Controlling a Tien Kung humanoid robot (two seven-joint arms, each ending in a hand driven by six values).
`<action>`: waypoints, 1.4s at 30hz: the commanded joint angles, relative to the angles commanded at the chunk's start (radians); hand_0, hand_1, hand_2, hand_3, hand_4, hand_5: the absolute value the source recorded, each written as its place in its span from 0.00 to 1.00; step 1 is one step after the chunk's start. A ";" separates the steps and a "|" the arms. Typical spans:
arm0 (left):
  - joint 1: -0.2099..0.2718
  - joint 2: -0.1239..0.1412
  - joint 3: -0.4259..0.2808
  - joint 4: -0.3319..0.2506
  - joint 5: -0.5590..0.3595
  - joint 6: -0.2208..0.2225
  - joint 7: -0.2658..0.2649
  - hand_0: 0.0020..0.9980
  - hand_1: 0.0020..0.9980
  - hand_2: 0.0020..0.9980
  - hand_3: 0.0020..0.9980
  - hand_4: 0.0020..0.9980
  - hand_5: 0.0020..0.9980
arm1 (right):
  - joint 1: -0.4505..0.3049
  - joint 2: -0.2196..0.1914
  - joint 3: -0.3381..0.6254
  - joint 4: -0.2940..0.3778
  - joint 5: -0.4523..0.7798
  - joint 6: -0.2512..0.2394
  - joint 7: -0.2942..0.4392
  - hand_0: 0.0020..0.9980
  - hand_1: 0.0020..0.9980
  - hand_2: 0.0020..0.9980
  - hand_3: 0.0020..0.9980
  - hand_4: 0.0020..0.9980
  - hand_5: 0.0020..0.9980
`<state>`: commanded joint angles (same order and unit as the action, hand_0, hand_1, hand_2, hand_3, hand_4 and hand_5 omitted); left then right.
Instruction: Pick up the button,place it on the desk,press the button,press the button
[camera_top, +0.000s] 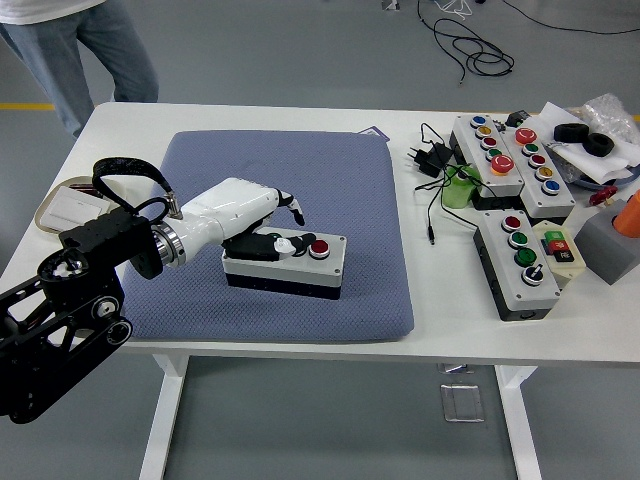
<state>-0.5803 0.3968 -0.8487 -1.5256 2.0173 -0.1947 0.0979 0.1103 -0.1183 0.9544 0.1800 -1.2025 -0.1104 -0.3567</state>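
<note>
A white and black button box (287, 265) with a red button (319, 247) at its right end lies on the blue-grey pad (330, 180). My left hand (262, 222) comes in from the left and lies over the box's left half. Its fingers are curled down and its thumb (281, 244) reaches across the box's top, covering the left buttons. The hand is moving over the box and does not hold it. My right arm is out of view.
Three more button boxes (525, 260) (488, 155) (540, 160) stand at the right with a black adapter and cables (428, 160). A grey block (610, 245), black tape rolls (585, 138) and a tray (65, 210) at the left edge. A person (75, 40) stands at the far left.
</note>
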 joint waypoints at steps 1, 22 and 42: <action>-0.002 -0.001 0.008 0.006 0.000 0.000 0.000 0.02 0.00 0.02 0.68 0.68 1.00 | 0.000 0.000 0.001 0.000 -0.001 0.000 0.000 0.63 0.55 0.62 0.57 0.31 0.24; -0.027 -0.029 0.076 0.111 0.019 0.035 -0.002 0.03 0.00 0.02 0.69 0.67 1.00 | -0.003 -0.001 0.006 0.000 -0.016 0.003 -0.003 0.63 0.55 0.62 0.57 0.31 0.24; -0.019 -0.031 0.032 0.092 0.019 0.069 -0.002 0.03 0.00 0.02 0.69 0.67 1.00 | 0.001 0.000 0.001 0.000 -0.007 0.002 -0.002 0.63 0.55 0.62 0.57 0.31 0.25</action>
<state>-0.5991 0.3661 -0.8164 -1.4337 2.0359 -0.1255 0.0959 0.1113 -0.1180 0.9555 0.1800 -1.2094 -0.1080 -0.3589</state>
